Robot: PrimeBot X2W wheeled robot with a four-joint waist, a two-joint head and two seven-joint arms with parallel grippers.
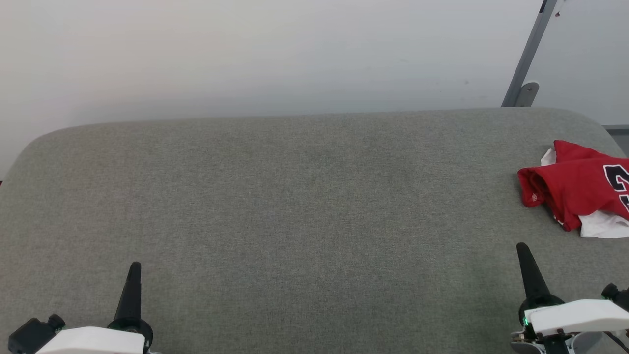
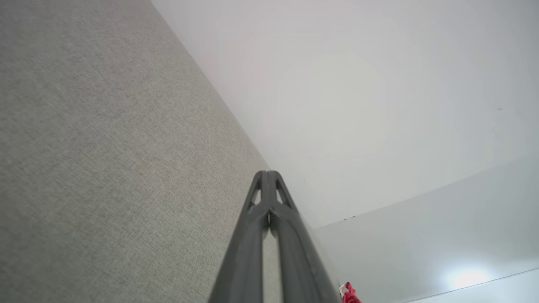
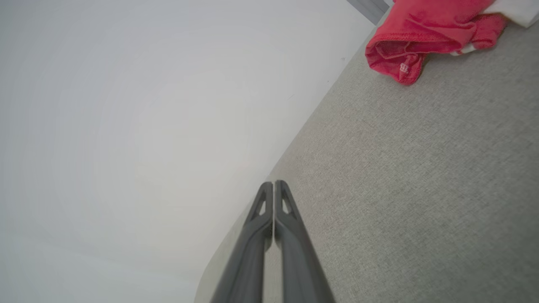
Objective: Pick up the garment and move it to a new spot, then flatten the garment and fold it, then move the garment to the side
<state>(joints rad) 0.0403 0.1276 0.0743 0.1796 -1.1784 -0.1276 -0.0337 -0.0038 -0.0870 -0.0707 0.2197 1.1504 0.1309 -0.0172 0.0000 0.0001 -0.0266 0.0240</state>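
Observation:
The garment (image 1: pixel 580 189), a red shirt with white parts and black numerals, lies crumpled at the far right edge of the grey fabric surface (image 1: pixel 304 196). It also shows in the right wrist view as the garment (image 3: pixel 425 31) at the top right, and as a small red corner of the garment (image 2: pixel 350 294) in the left wrist view. My right gripper (image 1: pixel 524 250) is shut and empty, a short way in front of the shirt and apart from it. My left gripper (image 1: pixel 134 268) is shut and empty at the lower left. Both pairs of fingers are pressed together: left gripper (image 2: pixel 267 173), right gripper (image 3: pixel 273 183).
A pale wall (image 1: pixel 245 54) rises right behind the grey surface. A grey metal post (image 1: pixel 528 59) with a bracket leans at the back right. The surface's rounded corners fall away at far left and far right.

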